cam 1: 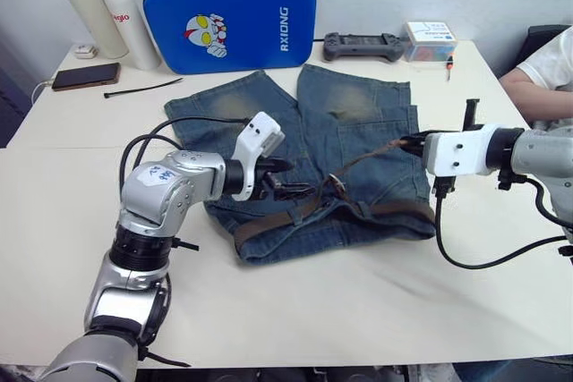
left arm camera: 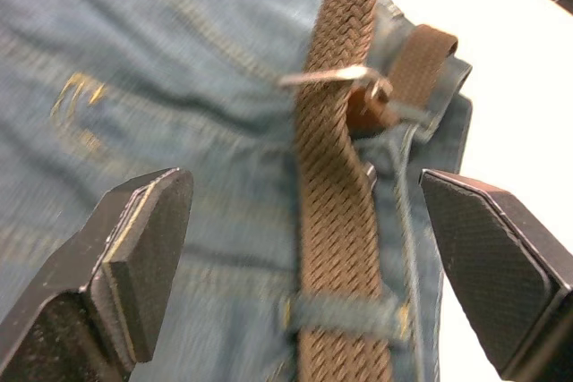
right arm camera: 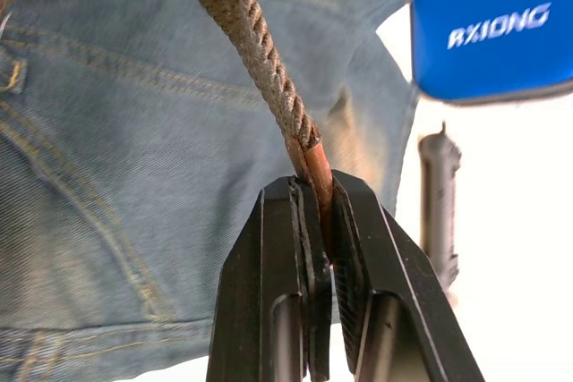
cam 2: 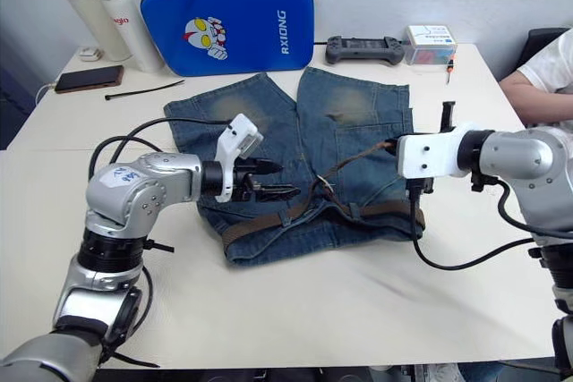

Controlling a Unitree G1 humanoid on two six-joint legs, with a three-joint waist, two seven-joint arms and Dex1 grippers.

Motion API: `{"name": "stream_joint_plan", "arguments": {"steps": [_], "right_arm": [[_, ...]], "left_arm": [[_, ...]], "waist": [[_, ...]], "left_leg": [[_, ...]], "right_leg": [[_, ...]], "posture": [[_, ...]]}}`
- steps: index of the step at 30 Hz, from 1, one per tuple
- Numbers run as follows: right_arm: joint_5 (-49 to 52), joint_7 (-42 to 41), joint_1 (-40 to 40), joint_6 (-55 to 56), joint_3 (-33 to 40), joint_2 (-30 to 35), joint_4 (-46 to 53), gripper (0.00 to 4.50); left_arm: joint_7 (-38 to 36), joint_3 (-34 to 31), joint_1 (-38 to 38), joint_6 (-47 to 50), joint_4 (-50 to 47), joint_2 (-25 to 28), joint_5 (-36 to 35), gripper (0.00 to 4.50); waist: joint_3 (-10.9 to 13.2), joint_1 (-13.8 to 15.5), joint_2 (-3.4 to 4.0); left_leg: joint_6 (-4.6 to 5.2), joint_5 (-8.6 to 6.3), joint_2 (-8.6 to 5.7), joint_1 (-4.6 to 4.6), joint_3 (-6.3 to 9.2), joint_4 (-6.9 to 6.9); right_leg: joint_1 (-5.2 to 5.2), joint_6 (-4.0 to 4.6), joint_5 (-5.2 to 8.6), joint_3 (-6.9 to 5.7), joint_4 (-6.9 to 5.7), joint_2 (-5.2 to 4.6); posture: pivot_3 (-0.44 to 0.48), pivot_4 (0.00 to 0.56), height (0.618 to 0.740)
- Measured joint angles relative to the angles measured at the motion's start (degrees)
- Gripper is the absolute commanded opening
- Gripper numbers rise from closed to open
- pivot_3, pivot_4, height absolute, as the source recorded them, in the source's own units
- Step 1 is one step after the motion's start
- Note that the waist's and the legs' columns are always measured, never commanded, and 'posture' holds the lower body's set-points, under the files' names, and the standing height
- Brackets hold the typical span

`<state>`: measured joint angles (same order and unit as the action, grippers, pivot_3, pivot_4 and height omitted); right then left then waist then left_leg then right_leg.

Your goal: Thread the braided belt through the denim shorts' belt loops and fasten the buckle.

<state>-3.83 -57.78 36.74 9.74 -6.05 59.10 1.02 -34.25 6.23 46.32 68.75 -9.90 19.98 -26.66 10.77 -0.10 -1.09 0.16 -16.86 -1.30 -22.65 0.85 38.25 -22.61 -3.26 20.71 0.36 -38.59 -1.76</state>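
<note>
So the denim shorts are spread flat on the white table, waistband toward the robot and legs pointing at the blue case at the back. Both legs have those faded yellowish patches.

The braided belt runs along the waistband, dark brown and woven. In the left wrist view you can see it passing under one of the belt loops, a thin denim strip crossing over the strap. The buckle sits near the middle of the waistband, silver-grey metal, with the belt running through it. From there the free end lifts off the denim and stretches up to the robot's right, pulled fairly taut.

The right gripper has its two black fingers pinched tight on the tan tip of the belt, holding it just above the shorts near their right edge.

The left gripper has its fingers spread wide, with the belt and the loop sitting between them, not touching either finger. It hovers right over the waistband, just left of the buckle.

A person's arm rests at the table's far right edge.
</note>
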Motion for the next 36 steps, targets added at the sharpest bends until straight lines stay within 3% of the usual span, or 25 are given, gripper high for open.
{"name": "stream_joint_plan", "arguments": {"steps": [8, 12, 19, 32, 36], "right_arm": [[-0.37, -1.15, 0.98, -4.38, -1.3, -3.63, 1.12, 0.0], [-0.46, -1.14, 0.96, -5.53, -1.3, -3.75, 1.22, 0.0], [-0.52, -0.99, 0.5, -7.35, -1.29, -3.75, 2.19, 0.0], [-0.81, 0.07, -1.22, -10.02, -0.09, -3.8, 3.49, 0.0], [2.45, -0.41, -1.58, -15.21, 0.65, -5.47, 5.97, 1.7]], "left_arm": [[5.47, 4.79, 3.14, -2.51, 1.97, -6.7, 2.63, 4.44], [7.26, 7.2, 3.26, -3.34, 2.04, -7.41, 4.73, 3.23], [8.24, 7.81, 3.31, -3.9, 3.55, -7.68, 6.41, 0.15], [8.65, 4.34, 5.12, -3.01, 7.54, -11.09, 6.32, 0.07], [8.63, 2.75, 5.12, -1.97, 7.99, -11.22, 5.85, 0.0]], "waist": [[0.0, 0.18, 0.0], [0.0, 0.04, 0.0], [0.0, 0.16, 0.0], [0.0, 0.17, 0.0], [0.0, 0.12, 0.0]], "left_leg": [[0.0, 0.0, 0.0, -0.02, 0.0, 0.0], [0.0, 0.0, 0.0, 0.0, -0.01, 0.0], [-0.02, 0.01, 0.0, 0.0, -0.01, 0.01], [-0.02, 0.01, 0.0, 0.0, -0.02, 0.02], [-0.02, 0.01, 0.01, 0.0, 0.0, 0.02]], "right_leg": [[0.0, 0.0, 0.0, 0.0, -0.08, -0.01], [0.0, 0.0, 0.0, 0.01, -0.08, 0.0], [-0.01, 0.0, 0.0, 0.01, -0.07, 0.0], [-0.01, 0.0, 0.0, 0.01, -0.08, 0.0], [-0.01, 0.0, 0.0, 0.0, -0.1, 0.0]], "posture": [[0.0, 0.15, 0.74], [0.0, 0.15, 0.74], [0.0, 0.15, 0.74], [0.0, 0.15, 0.74], [0.0, 0.15, 0.74]]}}
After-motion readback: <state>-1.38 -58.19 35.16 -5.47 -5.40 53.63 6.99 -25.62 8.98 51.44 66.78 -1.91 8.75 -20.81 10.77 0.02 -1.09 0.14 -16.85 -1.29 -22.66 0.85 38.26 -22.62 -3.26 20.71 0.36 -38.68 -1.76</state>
